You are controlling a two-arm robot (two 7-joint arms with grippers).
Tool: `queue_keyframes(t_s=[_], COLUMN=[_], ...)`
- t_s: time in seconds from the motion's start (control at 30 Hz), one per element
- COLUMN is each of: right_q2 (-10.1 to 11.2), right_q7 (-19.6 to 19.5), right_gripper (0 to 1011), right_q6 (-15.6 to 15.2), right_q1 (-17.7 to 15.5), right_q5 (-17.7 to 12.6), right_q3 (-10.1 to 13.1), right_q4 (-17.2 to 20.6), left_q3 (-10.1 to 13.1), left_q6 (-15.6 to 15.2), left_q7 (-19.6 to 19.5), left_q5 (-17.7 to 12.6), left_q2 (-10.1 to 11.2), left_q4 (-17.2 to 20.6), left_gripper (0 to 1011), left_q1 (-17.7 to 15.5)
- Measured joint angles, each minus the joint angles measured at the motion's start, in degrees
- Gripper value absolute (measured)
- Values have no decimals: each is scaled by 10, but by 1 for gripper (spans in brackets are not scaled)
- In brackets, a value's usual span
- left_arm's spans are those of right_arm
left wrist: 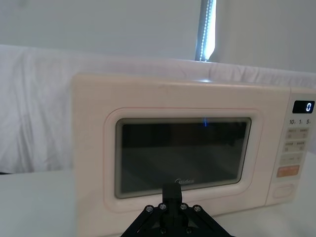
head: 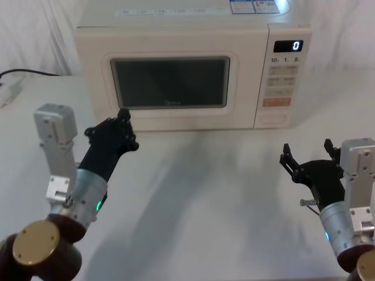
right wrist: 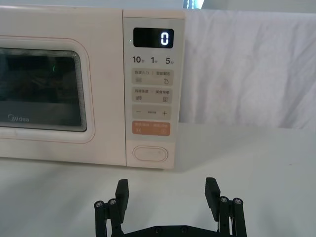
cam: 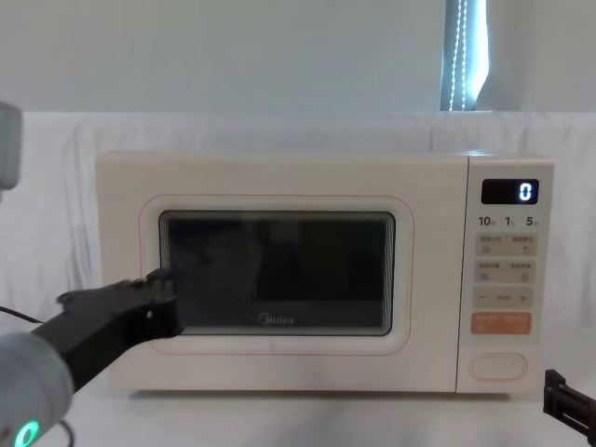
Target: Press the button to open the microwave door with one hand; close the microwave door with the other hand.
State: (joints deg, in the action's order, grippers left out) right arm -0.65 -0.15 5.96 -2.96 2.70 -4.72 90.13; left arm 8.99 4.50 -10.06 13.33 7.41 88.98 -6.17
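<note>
The cream microwave door [head: 170,120] with its dark window is closed, flush with the oven body, as the left wrist view [left wrist: 182,148] and chest view [cam: 275,354] also show. The wide cream button [head: 274,119] sits at the bottom of the control panel [right wrist: 150,153] [cam: 497,366]. My left gripper [head: 123,112] is shut, its tip before the door's lower left [left wrist: 171,190] [cam: 163,277]; whether it touches is unclear. My right gripper [head: 307,146] is open and empty, hanging over the table some way in front of the panel, roughly in line with the button [right wrist: 167,183].
The microwave stands at the back of a white-covered table [head: 205,193], with a white curtain behind. An orange key [head: 276,102] lies just above the button, and the display [head: 289,45] reads 0. A dark cable [head: 23,73] runs along the far left.
</note>
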Motion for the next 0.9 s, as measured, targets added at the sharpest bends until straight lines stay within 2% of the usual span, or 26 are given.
queue_keyframes(t_s=[0.4, 0.9], right_q2=[0, 0], right_q7=[0, 0], right_gripper=[1002, 1002], right_q6=[0, 0], right_q1=[0, 0], right_q5=[0, 0], right_q3=[0, 0], right_q4=[0, 0], left_q3=[-27, -44], left_q6=[18, 20], left_q7=[5, 23], left_q5=[6, 9], left_q2=[7, -8], left_q4=[16, 18], left_gripper=[0, 0], left_q1=[47, 79])
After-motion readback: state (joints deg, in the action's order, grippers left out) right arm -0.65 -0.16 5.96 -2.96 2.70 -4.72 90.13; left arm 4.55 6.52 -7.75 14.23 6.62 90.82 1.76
